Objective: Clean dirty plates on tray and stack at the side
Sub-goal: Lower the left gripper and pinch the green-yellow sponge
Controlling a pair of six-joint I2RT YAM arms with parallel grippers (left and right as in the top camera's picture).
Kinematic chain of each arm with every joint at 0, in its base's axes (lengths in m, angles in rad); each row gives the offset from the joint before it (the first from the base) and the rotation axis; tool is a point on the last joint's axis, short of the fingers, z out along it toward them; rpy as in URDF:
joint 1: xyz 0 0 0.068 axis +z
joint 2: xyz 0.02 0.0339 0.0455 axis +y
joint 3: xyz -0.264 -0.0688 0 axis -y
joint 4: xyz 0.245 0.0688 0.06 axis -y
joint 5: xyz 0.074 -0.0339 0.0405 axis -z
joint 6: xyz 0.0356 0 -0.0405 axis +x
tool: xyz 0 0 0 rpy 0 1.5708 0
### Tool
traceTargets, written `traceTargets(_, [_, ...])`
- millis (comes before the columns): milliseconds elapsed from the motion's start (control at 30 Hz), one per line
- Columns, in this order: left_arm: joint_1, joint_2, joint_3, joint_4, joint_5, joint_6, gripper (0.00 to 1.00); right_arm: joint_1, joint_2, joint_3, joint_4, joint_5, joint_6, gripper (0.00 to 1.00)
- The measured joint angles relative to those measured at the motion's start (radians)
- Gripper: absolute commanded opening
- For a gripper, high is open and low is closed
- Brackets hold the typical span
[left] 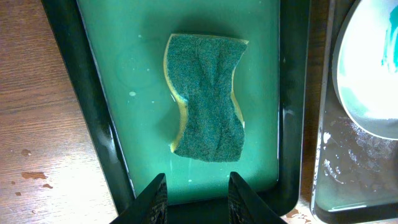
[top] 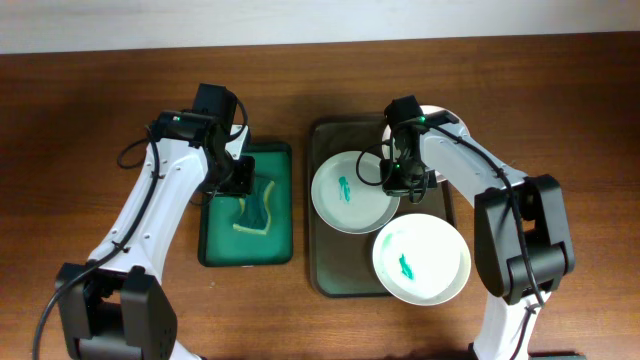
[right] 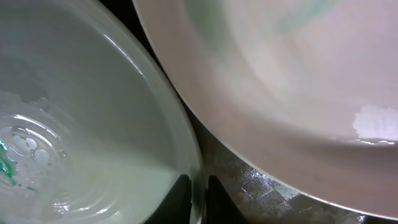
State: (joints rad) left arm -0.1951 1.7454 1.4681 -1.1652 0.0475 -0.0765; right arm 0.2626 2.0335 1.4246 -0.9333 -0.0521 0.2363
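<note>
We have the right gripper (top: 405, 182) at the right edge of the middle plate (top: 350, 190). In the wrist view its two dark fingers sit on either side of the thin rim, pinching it. We judge this hold is meant to steady or tip the plate so it can be scrubbed without sliding on the wet dark tray (top: 335, 270).

The left gripper (left: 198, 198) hovers over the near end of the green tray (left: 87, 106). Its jaws are mostly shut and hold nothing, lined up with the sponge (left: 208, 99) just ahead of them. Picking that up looks like the step in hand.

Three dirty plates lie on the dark tray, with the lower plate (top: 420, 260) overlapping its front right edge and nearly touching the middle one. Nothing is stacked yet on the bare wooden table (top: 80, 120) at the side.

The sponge is waisted like an hourglass, with a coarse dark-green scouring face over a yellow foam layer. It lies flat in a shallow film of pale green, soapy-looking liquid. The plates are round, shallow, glossy and white, each with a small teal smear near the middle. Beads of water show inside the gripped plate.

A neighbouring plate (right: 298, 81) fills the upper right of the right wrist view, too close and blurred for us to say which one it is.
</note>
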Motion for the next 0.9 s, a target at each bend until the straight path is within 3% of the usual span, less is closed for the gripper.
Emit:
traceTargets(133, [0.0, 0.0, 0.0, 0.0, 0.0, 0.0, 0.3, 0.0, 0.0, 0.006, -0.004, 0.0, 0.0, 0.14])
traceTargets(233, [0.0, 0.0, 0.0, 0.0, 0.0, 0.0, 0.3, 0.0, 0.0, 0.013, -0.006, 0.0, 0.001, 0.04])
traceTargets(533, [-0.006, 0.0, -0.001, 0.011, -0.001, 0.0, 0.39, 0.0, 0.0, 0.016, -0.017, 0.002, 0.0, 0.04])
traceTargets(767, [-0.054, 0.0, -0.139, 0.171, -0.003, -0.022, 0.33, 0.0, 0.0, 0.018, -0.023, 0.002, 0.001, 0.04])
traceTargets(900, [-0.054, 0.0, -0.229, 0.275, -0.004, -0.06, 0.42, 0.0, 0.0, 0.019, -0.023, 0.002, 0.0, 0.04])
